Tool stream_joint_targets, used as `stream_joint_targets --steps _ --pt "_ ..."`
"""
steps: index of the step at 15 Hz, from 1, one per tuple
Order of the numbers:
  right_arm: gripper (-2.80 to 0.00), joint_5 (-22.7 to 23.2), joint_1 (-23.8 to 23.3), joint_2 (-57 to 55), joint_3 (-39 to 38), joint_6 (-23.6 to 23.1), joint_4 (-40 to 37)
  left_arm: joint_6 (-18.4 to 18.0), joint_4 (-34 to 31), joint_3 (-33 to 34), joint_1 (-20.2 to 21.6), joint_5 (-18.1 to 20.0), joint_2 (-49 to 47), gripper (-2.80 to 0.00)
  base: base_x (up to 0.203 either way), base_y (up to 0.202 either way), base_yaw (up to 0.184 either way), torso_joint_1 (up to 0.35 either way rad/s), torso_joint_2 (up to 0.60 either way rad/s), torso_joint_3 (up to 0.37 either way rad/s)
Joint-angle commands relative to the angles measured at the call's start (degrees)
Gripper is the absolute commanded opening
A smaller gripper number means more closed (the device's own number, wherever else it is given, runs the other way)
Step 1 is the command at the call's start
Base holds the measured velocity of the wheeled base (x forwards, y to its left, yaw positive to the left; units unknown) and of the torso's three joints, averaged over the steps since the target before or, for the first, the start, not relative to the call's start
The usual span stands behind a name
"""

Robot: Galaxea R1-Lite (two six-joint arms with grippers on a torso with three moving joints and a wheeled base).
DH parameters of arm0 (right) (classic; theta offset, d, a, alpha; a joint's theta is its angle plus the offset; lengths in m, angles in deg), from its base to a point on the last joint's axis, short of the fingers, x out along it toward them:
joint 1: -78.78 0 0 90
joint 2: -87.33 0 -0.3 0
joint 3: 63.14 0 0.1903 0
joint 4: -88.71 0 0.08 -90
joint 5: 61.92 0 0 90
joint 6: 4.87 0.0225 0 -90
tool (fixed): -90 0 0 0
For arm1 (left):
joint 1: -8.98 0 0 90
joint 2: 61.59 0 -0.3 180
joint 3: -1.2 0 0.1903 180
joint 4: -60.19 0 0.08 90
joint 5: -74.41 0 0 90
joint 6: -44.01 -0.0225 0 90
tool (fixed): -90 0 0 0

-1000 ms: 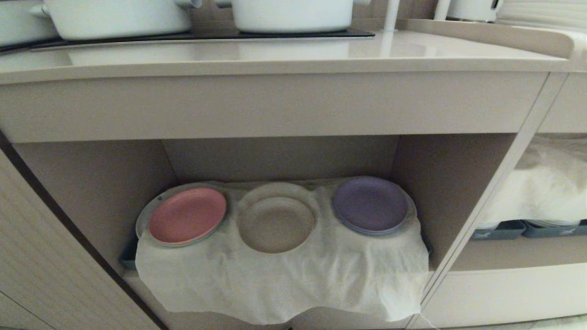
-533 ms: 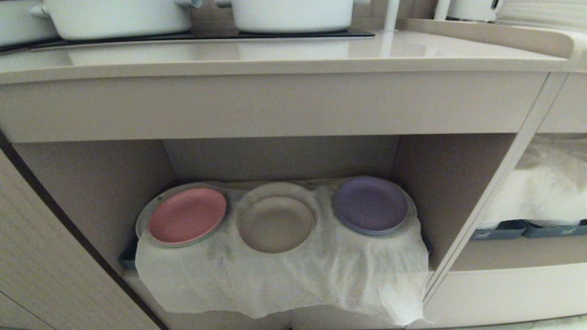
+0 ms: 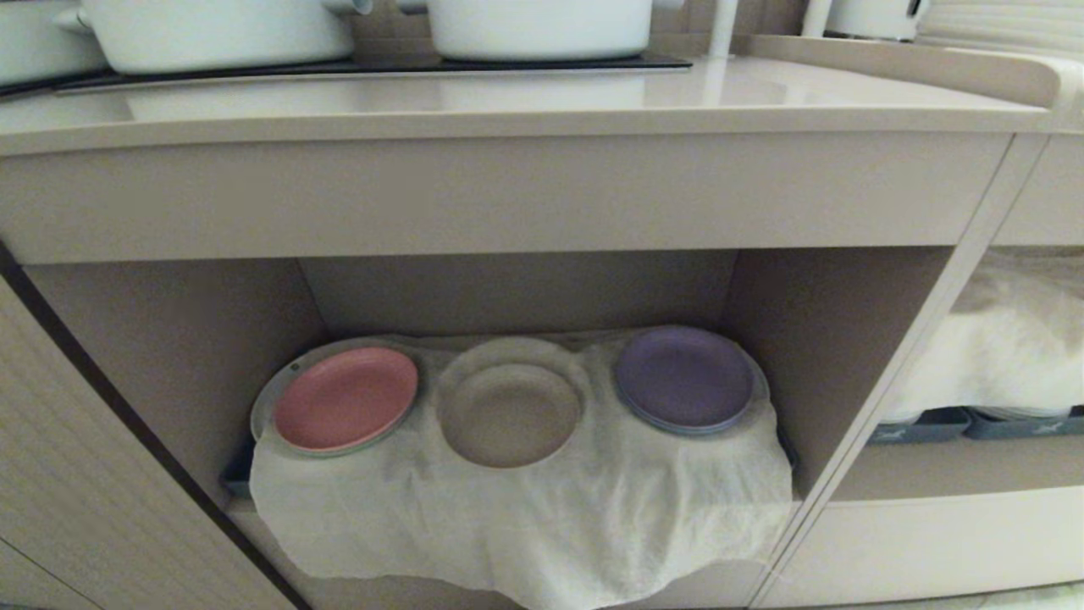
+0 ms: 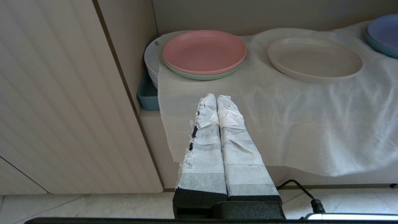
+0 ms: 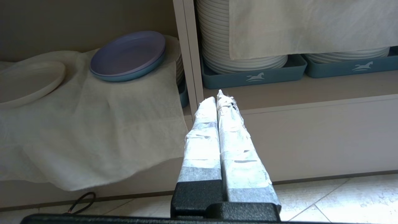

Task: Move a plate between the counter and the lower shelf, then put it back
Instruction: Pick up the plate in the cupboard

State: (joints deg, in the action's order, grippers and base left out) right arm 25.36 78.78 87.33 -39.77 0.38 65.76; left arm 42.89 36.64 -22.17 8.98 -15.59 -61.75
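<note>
Cream-beige and matte, the plate (image 3: 511, 417) lies flat on the wrinkled off-white cloth (image 3: 542, 517) in the lower shelf (image 3: 152, 339), in the middle of a row of three. To its left sits a pink plate (image 3: 345, 398) on top of a pale green one, which rests on a stack of white plates (image 4: 152, 60) in a blue tray (image 4: 147, 96). To its right a purple plate (image 3: 683, 379) sits on a blue one, near the niche's right wall. The three do not touch one another. The cloth's front edge hangs over the front of the shelf.

Above, the table (image 3: 508, 106) carries a black glass cooking panel (image 3: 542, 63) with three white pots (image 3: 212, 30) on it.

Neither arm shows in the head view. In the left wrist view, the left gripper (image 4: 216, 98) is in front of the shelf, below the pink plate, its tape-wrapped fingers pressed together with nothing between them. In the right wrist view, the right gripper (image 5: 217, 98) is in front of the upright divider (image 5: 188, 62) between the two niches, fingers likewise closed and empty. Beyond the divider, the neighbouring niche holds stacked glossy white plates (image 5: 236, 56) in dark blue-grey trays (image 5: 253, 76), partly covered by another cloth (image 5: 304, 25). Pale floor tiles (image 5: 342, 199) show below the cabinet.
</note>
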Motion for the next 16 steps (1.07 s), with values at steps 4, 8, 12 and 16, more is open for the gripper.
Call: stream_joint_targets --steps 4,8,12,16 --pt "-2.8 0.0 0.0 0.0 0.0 0.0 0.0 0.1 0.0 0.0 0.0 0.1 0.1 -2.8 0.0 0.0 0.0 0.0 0.0 0.0" --pt "-2.8 -0.1 0.0 0.0 0.0 0.0 0.0 1.3 0.1 0.0 0.0 0.0 0.1 -2.8 0.0 0.0 0.0 0.0 0.0 0.0" --pt "-2.8 0.0 0.0 0.0 0.0 0.0 0.0 2.0 0.1 0.0 0.0 0.0 0.2 -2.8 0.0 0.0 0.0 0.0 0.0 0.0" --pt "-2.8 0.0 0.0 0.0 0.0 0.0 0.0 1.8 0.4 -0.3 0.0 0.1 0.1 -2.8 0.0 0.0 0.0 0.0 0.0 0.0"
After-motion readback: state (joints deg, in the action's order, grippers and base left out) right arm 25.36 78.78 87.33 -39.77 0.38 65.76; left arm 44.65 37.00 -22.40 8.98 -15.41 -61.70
